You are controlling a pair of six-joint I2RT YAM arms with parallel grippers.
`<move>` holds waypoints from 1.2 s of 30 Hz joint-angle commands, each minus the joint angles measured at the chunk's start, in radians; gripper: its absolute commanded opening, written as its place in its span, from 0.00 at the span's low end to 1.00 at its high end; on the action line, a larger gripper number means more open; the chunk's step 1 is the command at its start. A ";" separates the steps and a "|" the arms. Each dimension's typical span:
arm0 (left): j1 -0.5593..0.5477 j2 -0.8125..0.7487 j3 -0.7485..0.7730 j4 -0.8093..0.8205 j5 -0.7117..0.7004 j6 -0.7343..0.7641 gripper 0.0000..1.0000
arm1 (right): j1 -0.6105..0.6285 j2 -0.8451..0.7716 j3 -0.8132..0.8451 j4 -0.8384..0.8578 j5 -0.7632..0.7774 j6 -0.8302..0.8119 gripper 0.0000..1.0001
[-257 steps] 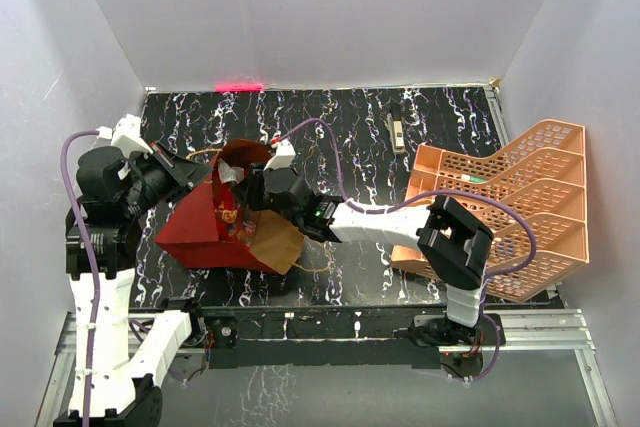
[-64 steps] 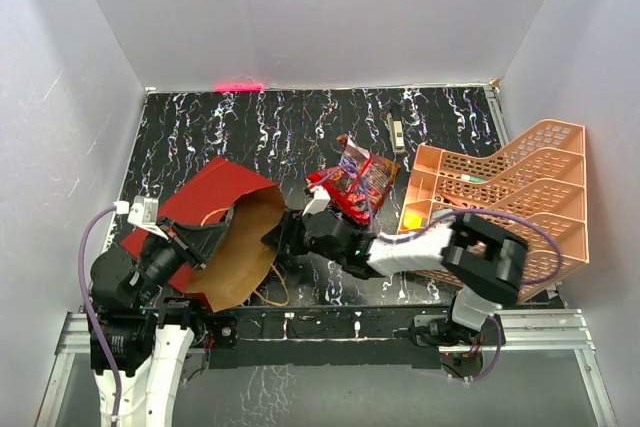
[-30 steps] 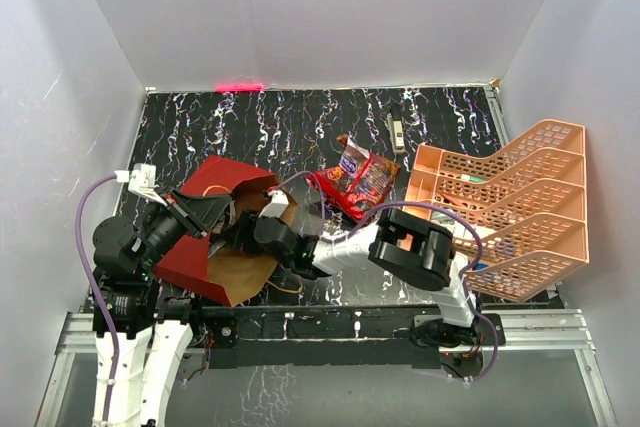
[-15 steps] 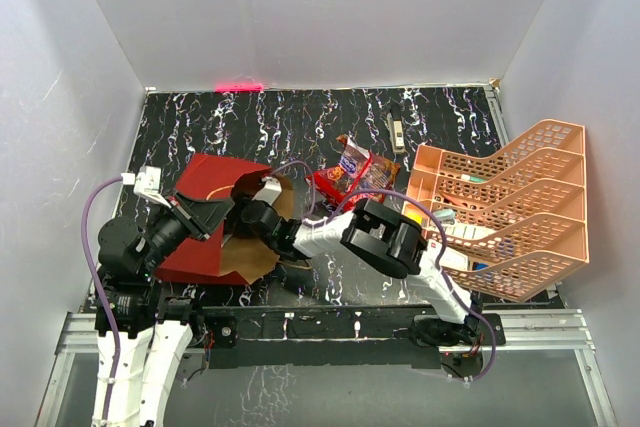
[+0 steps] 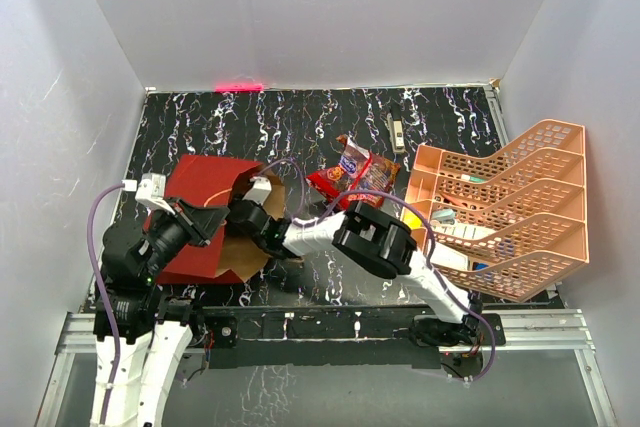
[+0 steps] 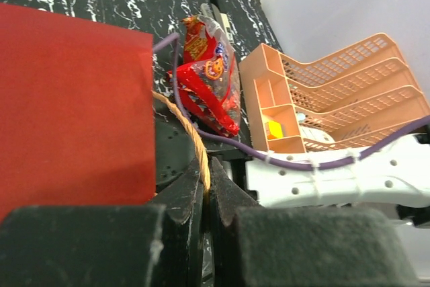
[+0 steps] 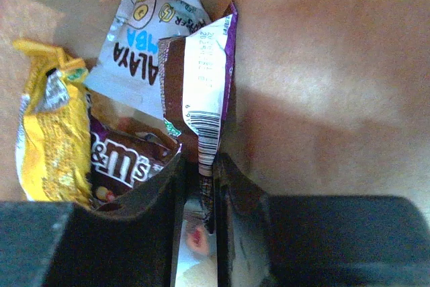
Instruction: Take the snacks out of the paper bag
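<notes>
The paper bag (image 5: 200, 182), red outside and brown inside, lies on its side at the left of the table with its mouth to the right. My left gripper (image 6: 207, 189) is shut on its tan cord handle (image 6: 195, 146) and holds the mouth up. My right gripper (image 7: 200, 186) is deep inside the bag (image 7: 322, 65), its jaws closed on the barcode edge of a purple-brown packet (image 7: 198, 85). Beside it lie a yellow packet (image 7: 50, 132), a brown candy packet (image 7: 124, 159) and a white packet (image 7: 144, 38). Two red chip bags (image 5: 355, 175) lie on the table outside.
A peach lattice tiered tray (image 5: 500, 207) stands at the right with small items in it. A slim pen-like tool (image 5: 396, 127) lies at the back. My right arm (image 6: 336, 179) stretches across the table front into the bag.
My right gripper has pushed further left into the bag and its jaws have narrowed onto the purple-brown packet. The left arm and bag have shifted slightly.
</notes>
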 commanded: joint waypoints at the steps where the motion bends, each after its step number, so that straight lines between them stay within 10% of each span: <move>1: -0.009 -0.021 0.023 -0.043 -0.066 0.076 0.00 | 0.002 -0.153 -0.086 0.056 0.043 -0.196 0.20; 17: -0.009 -0.019 0.037 -0.058 -0.143 0.132 0.00 | -0.008 -0.743 -0.648 0.086 -0.072 -0.336 0.10; 26: -0.009 -0.045 0.029 -0.063 -0.152 0.124 0.00 | -0.018 -1.221 -0.899 -0.329 0.194 -0.460 0.10; 36: -0.009 -0.073 0.026 -0.063 -0.156 0.124 0.00 | -0.109 -1.455 -0.994 -0.677 0.179 -0.186 0.10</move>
